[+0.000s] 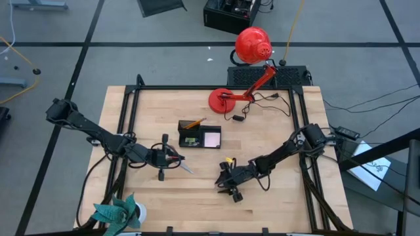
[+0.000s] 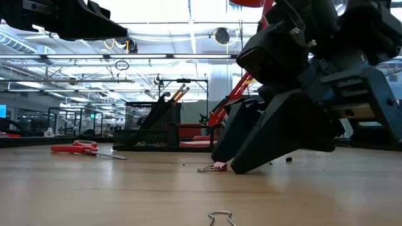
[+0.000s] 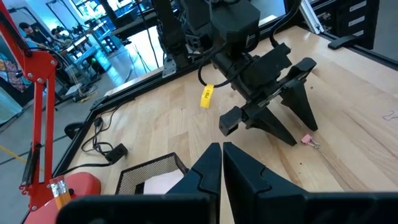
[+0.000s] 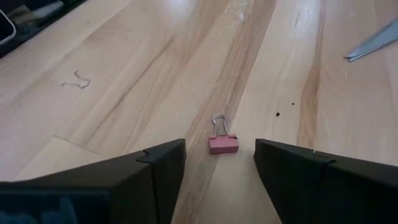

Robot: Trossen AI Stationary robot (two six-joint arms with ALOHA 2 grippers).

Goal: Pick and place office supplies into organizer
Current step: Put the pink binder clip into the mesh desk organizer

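Note:
A small pink binder clip [image 4: 222, 144] lies flat on the wooden table with its wire handle pointing away from the wrist camera. My right gripper [image 4: 219, 155] is low over it and open, one finger on each side, with a gap on both sides; in the low view its fingertips [image 2: 242, 164] stand at the table beside the clip [image 2: 218, 166]. Red-handled scissors [image 2: 81, 148] lie on the table. My left gripper [image 3: 221, 152] hovers above them, shut and empty. The black organizer [image 1: 181, 131] holds an orange pencil [image 1: 193, 123] and a pale pink notepad [image 1: 211, 139].
The red desk lamp's base [image 1: 223, 99] and cable sit at the table's far side, behind the organizer. A teal plant [image 1: 118, 213] stands at the near left corner. A loose wire clip handle [image 4: 78, 79] lies on the table near my right gripper. The scissors' blade tip [image 4: 373, 43] shows nearby.

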